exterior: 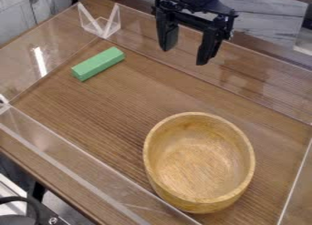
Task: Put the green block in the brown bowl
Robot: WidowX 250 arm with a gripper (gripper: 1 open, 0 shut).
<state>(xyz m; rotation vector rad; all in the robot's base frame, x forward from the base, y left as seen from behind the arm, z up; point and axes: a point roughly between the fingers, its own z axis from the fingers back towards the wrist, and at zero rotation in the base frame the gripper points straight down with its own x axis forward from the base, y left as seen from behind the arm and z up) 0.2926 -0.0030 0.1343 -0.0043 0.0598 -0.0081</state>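
Pincer (188,44) top cut off by the frame edge.
I see its fingers apart (empty); green block (98,64) lies near the surface's far-left corner, well apart.

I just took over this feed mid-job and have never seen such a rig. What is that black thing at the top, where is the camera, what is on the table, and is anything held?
The black thing is the robot arm's gripper, pointing down with its jaws open and nothing between them. There is one camera, looking down at the wooden table from an angle. The green block lies flat at upper left, apart from the gripper. The brown bowl sits empty at lower right. Clear plastic walls edge the table.
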